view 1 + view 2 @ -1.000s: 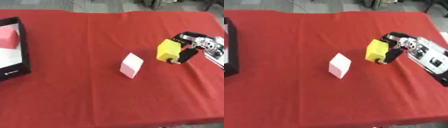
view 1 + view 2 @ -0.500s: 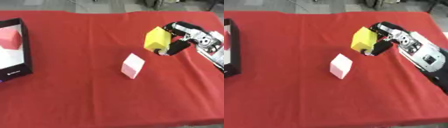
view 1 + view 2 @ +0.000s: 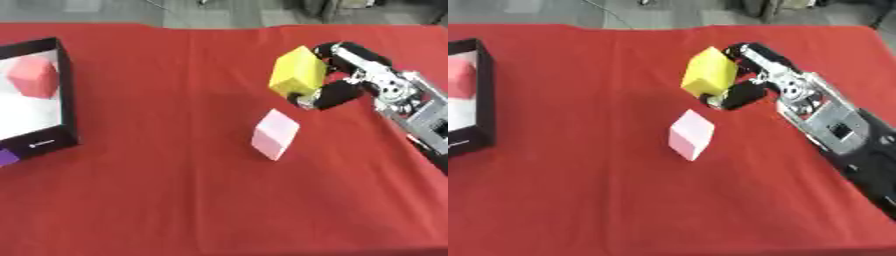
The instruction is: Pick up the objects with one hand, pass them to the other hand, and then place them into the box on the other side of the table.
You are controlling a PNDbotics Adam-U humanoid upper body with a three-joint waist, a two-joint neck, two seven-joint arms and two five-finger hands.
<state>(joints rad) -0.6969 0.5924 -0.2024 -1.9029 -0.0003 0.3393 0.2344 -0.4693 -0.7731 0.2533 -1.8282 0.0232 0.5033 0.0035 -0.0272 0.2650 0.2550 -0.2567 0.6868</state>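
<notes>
Yellow foam cube [image 3: 298, 73] sits pinched in the right robot hand [image 3: 337, 85], fingers curled round it, lifted above the red-clothed desk [image 3: 175, 190] over the pale pink block [image 3: 275, 134]. The black box [image 3: 63, 95] lies far left (no left hand in view), so the handover runs leftward.

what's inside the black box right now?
The black box at the table's left holds one red block on a white floor. Its left part is cut off by the view's edge, so anything there is unseen.
</notes>
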